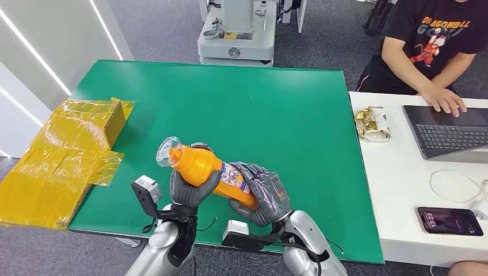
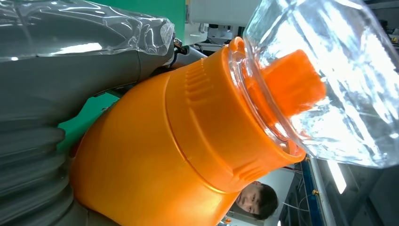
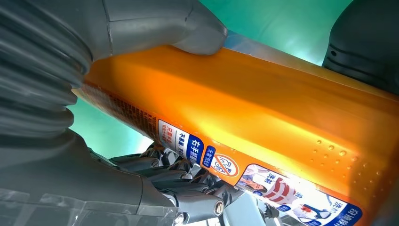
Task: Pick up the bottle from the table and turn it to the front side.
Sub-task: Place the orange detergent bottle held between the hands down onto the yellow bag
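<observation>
Item: orange bottle [image 1: 210, 172] with clear cap [image 1: 166, 153], lying tilted across both robot hands, held clear above the near edge of the bench [image 1: 241, 109]. Cap end points up and away to the robot's left; printed label [image 1: 235, 179] faces upward, between the two robot hands.

Left robot hand [image 1: 193, 187]: fingers wrapped around the shoulder of the bottle, just below the cap. The left wrist view shows the ribbed orange collar [image 2: 221, 117] and the clear cap over an orange spout [image 2: 291, 82], close against the grey thumb.

Right robot hand [image 1: 265, 195]: fingers closed around the base end of the bottle, dark fingers over the top, thumb beneath. The right wrist view shows the thumb [image 3: 174, 28] pressed on the flat orange side and the label strip along the lower edge.

Surface: green mat covers the bench, plain and smooth. Well off to the left of the left robot hand, a cardboard box [image 1: 63, 158] wrapped in yellow film hangs over the bench edge.

Room: grey carpet floor [image 1: 161, 29]. Beyond the bench, a white machine base [image 1: 236, 40]. To the right of the right robot hand, a white desk [image 1: 403, 190] carries a laptop [image 1: 449, 129], a foil snack packet [image 1: 373, 123], a phone [image 1: 449, 221] and a white cable [image 1: 454, 184]. A person in a black printed shirt [image 1: 437, 34] sits there, one hand on the laptop.
</observation>
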